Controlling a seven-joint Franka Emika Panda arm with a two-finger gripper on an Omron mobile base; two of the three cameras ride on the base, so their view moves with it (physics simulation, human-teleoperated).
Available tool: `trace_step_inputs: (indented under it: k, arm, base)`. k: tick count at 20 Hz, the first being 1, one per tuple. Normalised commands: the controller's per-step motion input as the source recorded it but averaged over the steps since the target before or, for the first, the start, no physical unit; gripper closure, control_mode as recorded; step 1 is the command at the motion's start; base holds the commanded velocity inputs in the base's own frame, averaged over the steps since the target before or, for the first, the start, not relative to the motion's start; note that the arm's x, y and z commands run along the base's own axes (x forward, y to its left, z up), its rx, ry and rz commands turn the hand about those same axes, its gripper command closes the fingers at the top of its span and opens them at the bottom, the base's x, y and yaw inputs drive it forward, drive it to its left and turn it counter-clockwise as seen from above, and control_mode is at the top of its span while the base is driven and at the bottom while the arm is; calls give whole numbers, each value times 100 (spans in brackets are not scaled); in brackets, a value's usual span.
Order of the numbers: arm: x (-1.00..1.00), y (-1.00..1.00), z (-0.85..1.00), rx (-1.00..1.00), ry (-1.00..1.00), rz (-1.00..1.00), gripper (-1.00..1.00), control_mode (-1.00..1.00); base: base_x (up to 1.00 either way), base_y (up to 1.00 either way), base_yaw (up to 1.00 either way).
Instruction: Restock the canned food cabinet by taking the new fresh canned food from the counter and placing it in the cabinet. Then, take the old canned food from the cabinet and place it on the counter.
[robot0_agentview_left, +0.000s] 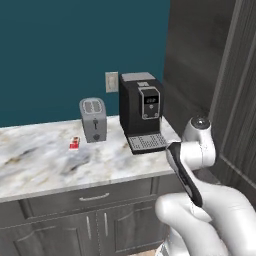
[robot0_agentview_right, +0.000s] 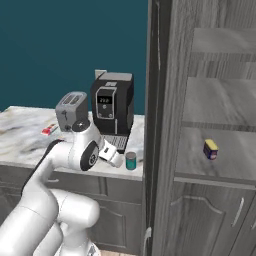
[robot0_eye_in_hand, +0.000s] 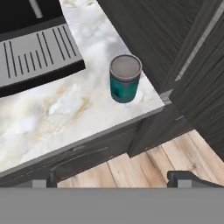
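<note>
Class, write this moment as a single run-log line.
gripper: open, empty, short of teal can | teal can: upright on counter corner by cabinet | blue can: on cabinet shelf | step: approaching teal can

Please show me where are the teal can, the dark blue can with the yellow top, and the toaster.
teal can (robot0_eye_in_hand: 125, 83): hand view, on its side wall.
dark blue can (robot0_agentview_right: 210, 150): right base view, on its body, standing on a cabinet shelf.
toaster (robot0_agentview_left: 93, 120): left base view, on its front face.
</note>
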Motion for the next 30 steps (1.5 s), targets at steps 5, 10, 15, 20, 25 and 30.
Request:
trace_step_inputs:
  k: [5, 10, 15, 20, 25, 30]
  arm:
    - [75, -11, -23, 0, 1, -5, -100, -100]
    - [64, -29, -11, 0, 7, 0, -100, -100]
    - [11, -35, -1, 0, 4, 0, -100, -100]
    - [0, -16, -19, 0, 0, -3, -100, -100]
    - [2, -1, -21, 0, 0, -2, -100, -100]
    - [13, 0, -15, 0, 0, 0, -100, -100]
  base:
    - [0, 0, 0]
    - [0, 0, 0]
    - [0, 0, 0]
    - [0, 0, 0]
    - [0, 0, 0]
    - [0, 0, 0]
